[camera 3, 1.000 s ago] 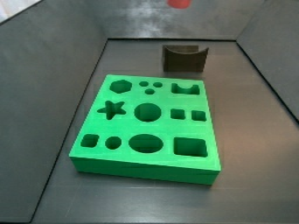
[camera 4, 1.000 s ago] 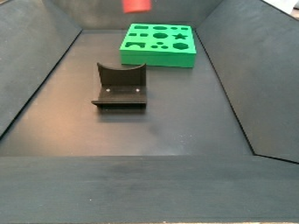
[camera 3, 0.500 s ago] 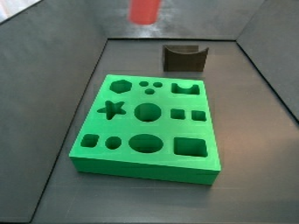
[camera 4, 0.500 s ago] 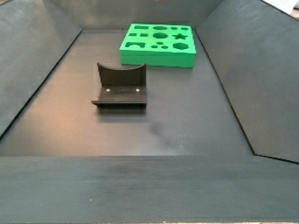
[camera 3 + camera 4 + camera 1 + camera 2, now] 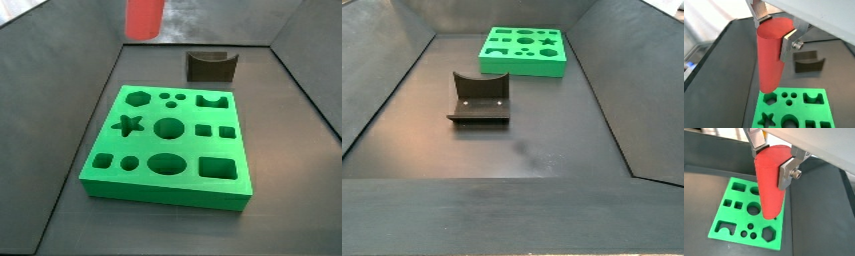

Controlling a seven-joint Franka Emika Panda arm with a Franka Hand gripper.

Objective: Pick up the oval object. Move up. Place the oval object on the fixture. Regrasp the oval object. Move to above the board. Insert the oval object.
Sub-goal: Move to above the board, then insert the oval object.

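Peg: I read the oval object (image 5: pixel 769 55) hanging upright above the board (image 5: pixel 167 140), at its far left side.
Tool: tool (image 5: pixel 771 159) clamped on the oval object's upper end.
Fixture: fixture (image 5: pixel 211 66) beyond the board, well apart.

Matt plastic below, bare metal up top

Here's the gripper (image 5: pixel 776 29) above the board (image 5: pixel 524 50), its fingers (image 5: pixel 787 170) brushed silver metal with a dull sheen, clamped on the oval object (image 5: pixel 771 55): smooth red, plastic-looking, softly satin. That board reads bright green and matt, like moulded plastic. The fixture (image 5: pixel 480 99) looks dark, flat-finished, hardly any shine. Underneath, the floor (image 5: pixel 543 150) is dark grey, faintly mottled, with a low sheen.
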